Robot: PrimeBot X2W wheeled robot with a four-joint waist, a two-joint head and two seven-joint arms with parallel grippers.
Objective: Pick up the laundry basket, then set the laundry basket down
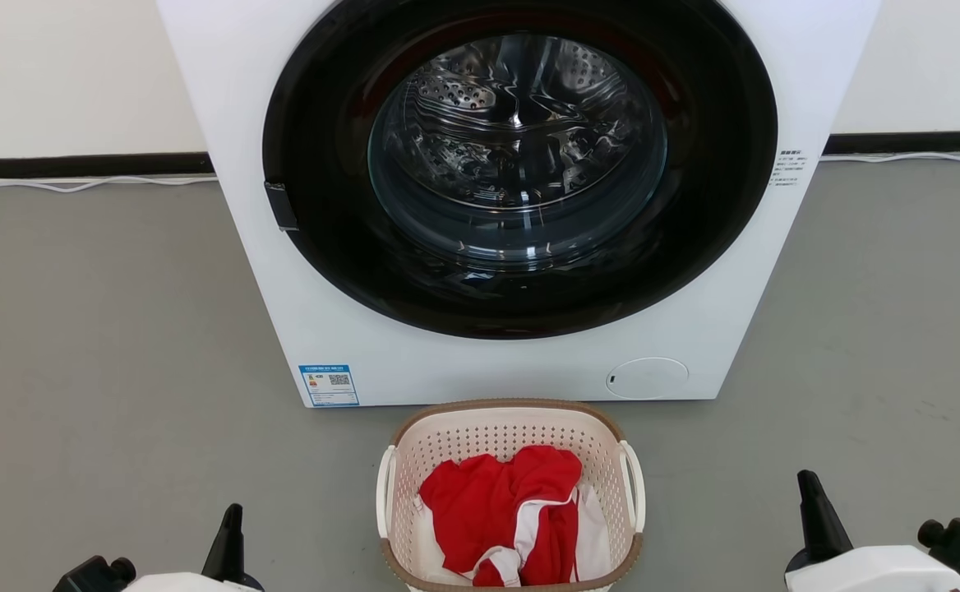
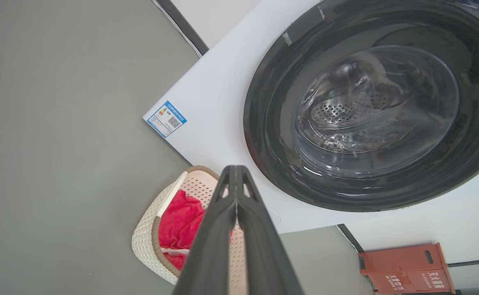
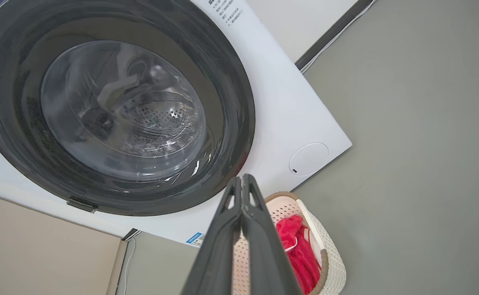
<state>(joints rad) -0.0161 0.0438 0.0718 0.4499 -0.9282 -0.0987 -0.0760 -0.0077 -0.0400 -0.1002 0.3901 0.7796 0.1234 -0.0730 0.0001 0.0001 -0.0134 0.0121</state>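
You've got the laundry basket on the grey floor, just in front of the washer, centred between the arms, red-and-white clothes inside. Left gripper sits low left of it, fingers pressed together, holding nothing. Right gripper low right, same: fully closed, empty. Neither touches the basket; both stand off its sides.

Head view: washer top cut off; laundry basket near rim cropped at btm edge; blue label txt illegible.
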